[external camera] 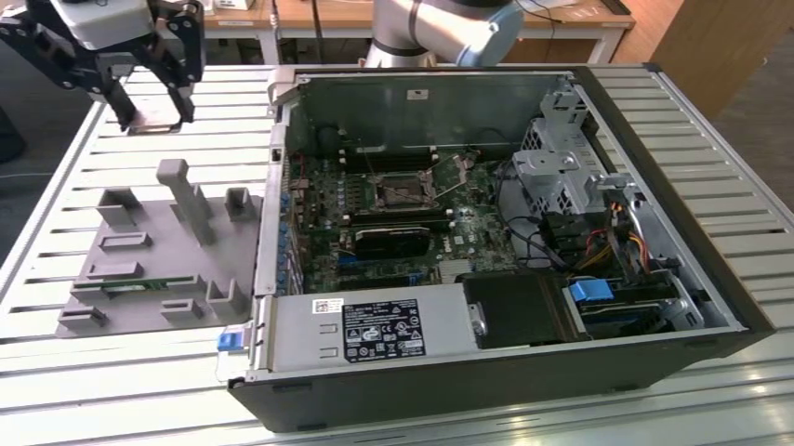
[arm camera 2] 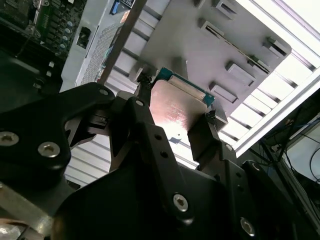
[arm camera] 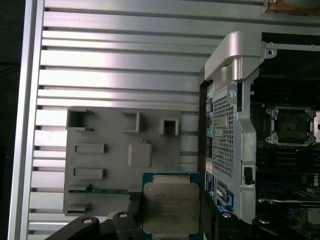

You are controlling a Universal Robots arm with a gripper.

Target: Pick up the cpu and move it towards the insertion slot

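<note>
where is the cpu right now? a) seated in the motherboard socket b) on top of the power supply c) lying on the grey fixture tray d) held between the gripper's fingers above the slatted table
d: in both wrist views the cpu sits clamped in the gripper, raised over the slatted table, while the insertion slot in the case is bare.

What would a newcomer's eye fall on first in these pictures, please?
Probably the open computer case lying on the slatted table, its insertion slot bare at the motherboard's middle. Next, the gripper, raised over the grey fixture tray at the exterior view's left, shut on the cpu.
</note>
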